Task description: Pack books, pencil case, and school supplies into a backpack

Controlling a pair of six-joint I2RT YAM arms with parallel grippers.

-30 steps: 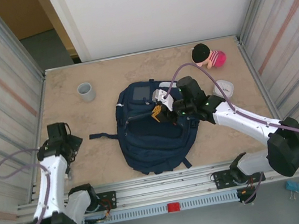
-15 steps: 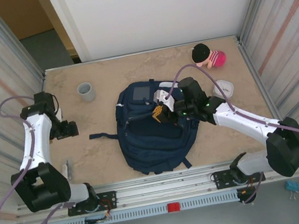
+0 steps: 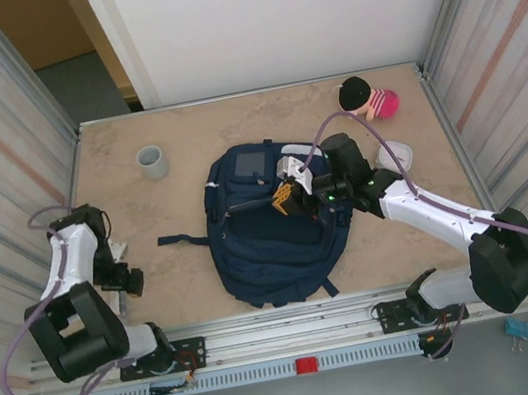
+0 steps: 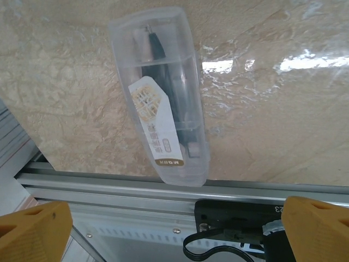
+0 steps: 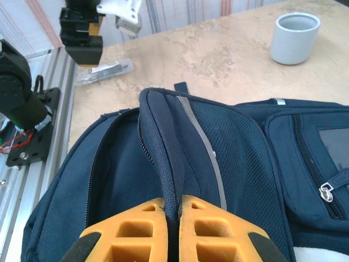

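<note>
Right wrist: right gripper (image 5: 173,210) clamped tight on a flap of the navy backpack (image 5: 234,147) | left wrist: left gripper (image 4: 174,228) spread wide, hovering over the clear pen box (image 4: 163,103) on the table (image 4: 272,109)

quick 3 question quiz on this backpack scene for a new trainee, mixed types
1. True or false: the right gripper is shut on a fold of the backpack.
2. What lies on the table under the open left gripper? A) scissors B) clear pen case C) stapler
3. Fill in: the grey cup stands ___ the backpack (touching / apart from).
Key: 1 true; 2 B; 3 apart from.
</note>
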